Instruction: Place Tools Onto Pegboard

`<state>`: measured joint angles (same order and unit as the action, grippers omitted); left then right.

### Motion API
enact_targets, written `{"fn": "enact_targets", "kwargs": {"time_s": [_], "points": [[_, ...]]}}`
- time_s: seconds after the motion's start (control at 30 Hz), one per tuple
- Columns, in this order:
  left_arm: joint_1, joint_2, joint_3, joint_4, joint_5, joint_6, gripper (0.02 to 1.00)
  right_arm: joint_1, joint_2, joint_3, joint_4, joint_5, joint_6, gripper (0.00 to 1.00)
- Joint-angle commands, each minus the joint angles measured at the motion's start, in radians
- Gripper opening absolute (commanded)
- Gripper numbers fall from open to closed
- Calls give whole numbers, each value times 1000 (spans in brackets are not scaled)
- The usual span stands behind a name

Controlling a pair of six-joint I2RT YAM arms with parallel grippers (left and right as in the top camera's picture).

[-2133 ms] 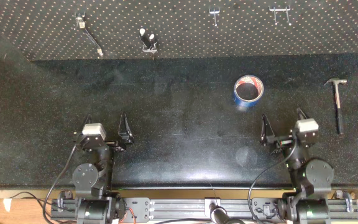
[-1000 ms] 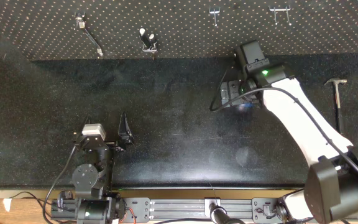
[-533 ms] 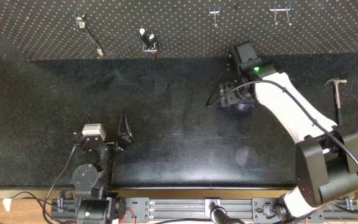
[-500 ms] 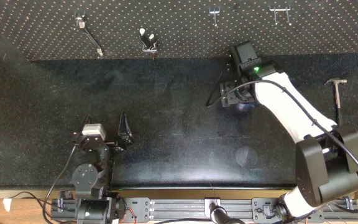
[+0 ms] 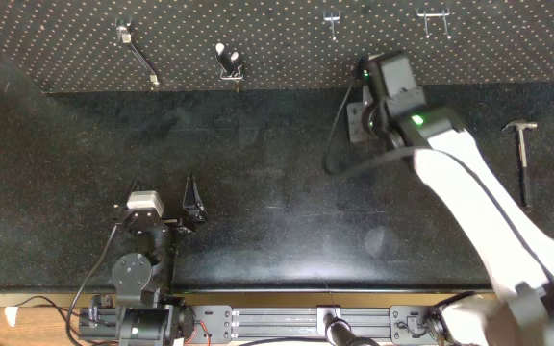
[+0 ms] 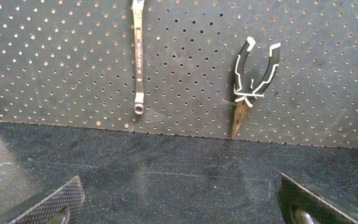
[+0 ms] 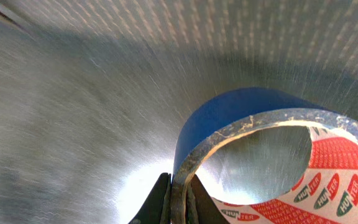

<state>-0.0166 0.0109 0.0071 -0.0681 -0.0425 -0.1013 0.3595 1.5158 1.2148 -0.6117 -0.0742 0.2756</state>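
Your right gripper [image 7: 178,198] pinches the wall of the blue tape roll [image 7: 241,115], close in front of the pegboard's [image 5: 258,38] lower edge. Your left gripper [image 6: 179,205] sits well back from the pegboard, its 2 fingers spread wide.

Pegboard [image 6: 55,68]: dark matt sheet. Wrench [image 6: 138,56]: bare polished metal, shiny. Pliers [image 6: 246,96]: matt black rubbery handles, white edging; dull metal nose. Table [image 5: 258,192]: black, matt, fine gritty speckle. Tape roll [image 7: 229,115]: smooth blue outer film, slight sheen; inner face papery red and white, printed; rim pale, frayed. Hammer [image 5: 522,163]: metal head, dark handle. Left gripper [image 6: 185,205] pads [image 6: 45,202]: black, cross-hatched, matt. Right arm [image 5: 469,192]: glossy white plastic shell.
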Motion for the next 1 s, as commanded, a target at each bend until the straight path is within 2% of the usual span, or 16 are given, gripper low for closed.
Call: {"fn": "enact_targets", "kwargs": {"time_s": [0.03,0.1,0.27,0.33,0.5,1.0], "points": [[3,-7,-2,-8,10,5,996,92,-262,20,83,74,1,75],[3,-7,-2,-8,10,5,993,135,-312,20,131,121,1,75],[3,-7,-2,-8,10,5,998,236,-278,20,257,343,0,75],[3,-7,-2,-8,10,5,996,247,-226,20,307,386,-4,75],[3,-7,-2,-8,10,5,996,247,-61,20,480,422,-28,75],[3,-7,-2,-8,10,5,996,244,142,20,640,459,-30,75]]}}
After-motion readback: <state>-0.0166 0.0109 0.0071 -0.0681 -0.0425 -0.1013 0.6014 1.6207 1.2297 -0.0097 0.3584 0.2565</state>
